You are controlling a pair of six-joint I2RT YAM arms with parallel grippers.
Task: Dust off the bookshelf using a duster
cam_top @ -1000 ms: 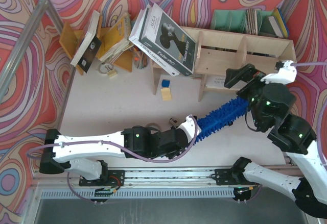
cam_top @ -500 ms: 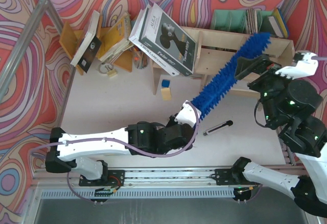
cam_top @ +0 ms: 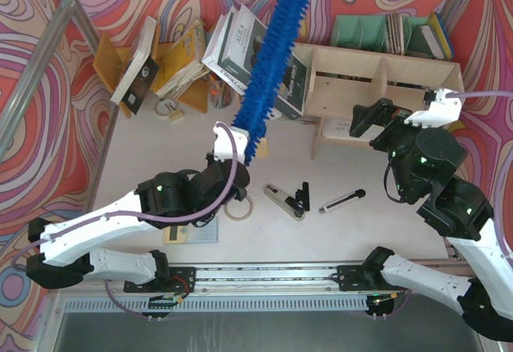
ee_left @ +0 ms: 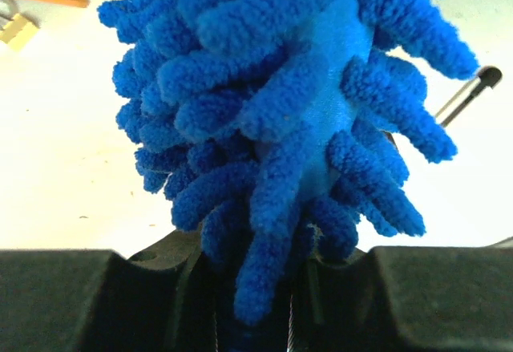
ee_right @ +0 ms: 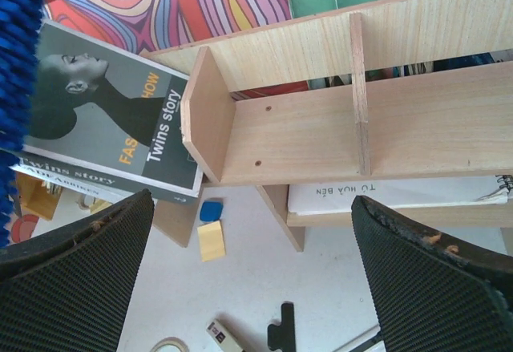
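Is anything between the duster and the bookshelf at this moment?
Yes. In the top view the duster, gripped by the left gripper, crosses over the large leaning books propped at the left end of the bookshelf; they sit between it and the shelf boards. The right gripper hovers open before the shelf front.

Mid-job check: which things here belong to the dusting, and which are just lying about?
Job: duster, gripped by left tool; bookshelf.
Lying about: utility knife, tape roll, Twins story book, green file holder.
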